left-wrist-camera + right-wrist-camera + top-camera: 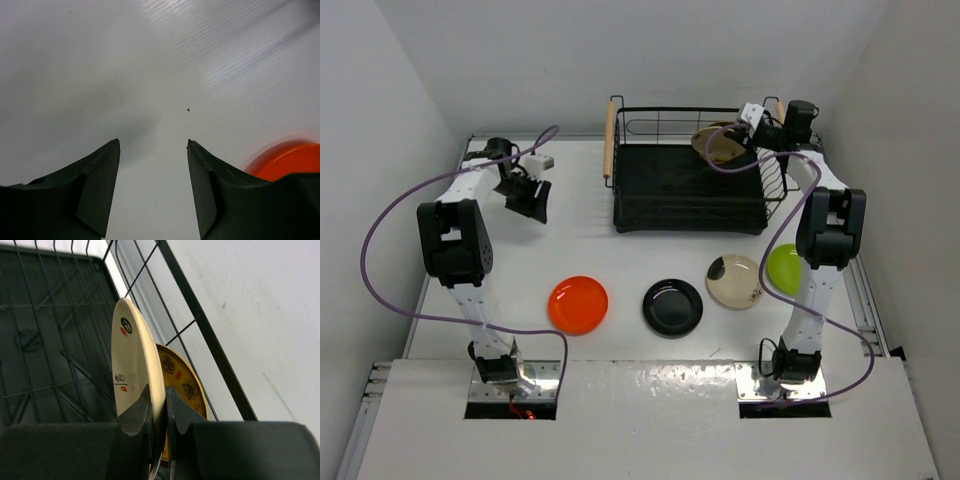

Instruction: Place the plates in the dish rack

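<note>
The black wire dish rack (680, 190) stands at the back middle of the table. My right gripper (752, 128) hangs over its far right corner, shut on the rim of a cream plate (132, 355) held on edge inside the rack (200, 315). Just behind it a yellow-brown patterned plate (182, 380) stands upright against the rack's wires. On the table in front lie an orange plate (578, 305), a glossy black plate (673, 307), a beige plate with a dark patch (735, 281) and a lime green plate (783, 268). My left gripper (528, 198) hangs open over bare table at the back left, holding nothing.
White walls close in the table on the left, back and right. The rack's wooden handle (610, 138) faces my left arm. The right arm's upright link stands beside the green plate. The orange plate's edge (290, 162) shows in the left wrist view.
</note>
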### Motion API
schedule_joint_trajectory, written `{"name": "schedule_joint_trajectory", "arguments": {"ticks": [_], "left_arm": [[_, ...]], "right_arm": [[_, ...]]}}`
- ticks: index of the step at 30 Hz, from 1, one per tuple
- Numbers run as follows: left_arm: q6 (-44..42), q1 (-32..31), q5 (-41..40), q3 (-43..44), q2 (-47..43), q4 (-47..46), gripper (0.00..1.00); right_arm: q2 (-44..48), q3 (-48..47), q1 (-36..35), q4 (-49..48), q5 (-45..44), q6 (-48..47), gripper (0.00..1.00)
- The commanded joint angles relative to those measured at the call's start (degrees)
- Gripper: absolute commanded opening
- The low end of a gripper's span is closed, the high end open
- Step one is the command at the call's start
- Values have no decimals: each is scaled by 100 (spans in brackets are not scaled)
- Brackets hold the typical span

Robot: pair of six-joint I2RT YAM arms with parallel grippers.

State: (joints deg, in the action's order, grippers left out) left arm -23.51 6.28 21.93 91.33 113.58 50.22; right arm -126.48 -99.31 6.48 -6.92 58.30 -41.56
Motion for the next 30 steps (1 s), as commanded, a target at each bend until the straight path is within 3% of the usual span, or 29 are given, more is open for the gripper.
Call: {"name": "schedule_joint_trajectory", "arguments": {"ticks": [1, 14, 19, 20, 23, 25, 30], "left_arm": [[-49, -40, -14, 175, 59, 76, 61], [-49, 13, -14, 227, 164, 76, 61], [-49, 13, -66, 342, 217, 129, 61], [-49, 13, -66, 342, 217, 129, 61], [-49, 13, -66, 342, 217, 129, 61], [-49, 13, -66, 342, 217, 129, 61], [-49, 13, -66, 342, 217, 129, 61]], "right_arm": [[-219, -177, -129, 673, -151, -1116, 0], [-228, 52, -156, 1017, -284, -1205, 0], [-352, 201, -147, 499, -592, -1118, 1], [-369, 219, -147, 438, -618, -1109, 3], [-404, 219, -147, 112, -680, -793, 28], [-422, 263, -147, -169, -724, -485, 38], [-422, 272, -147, -310, -803, -405, 40]]}}
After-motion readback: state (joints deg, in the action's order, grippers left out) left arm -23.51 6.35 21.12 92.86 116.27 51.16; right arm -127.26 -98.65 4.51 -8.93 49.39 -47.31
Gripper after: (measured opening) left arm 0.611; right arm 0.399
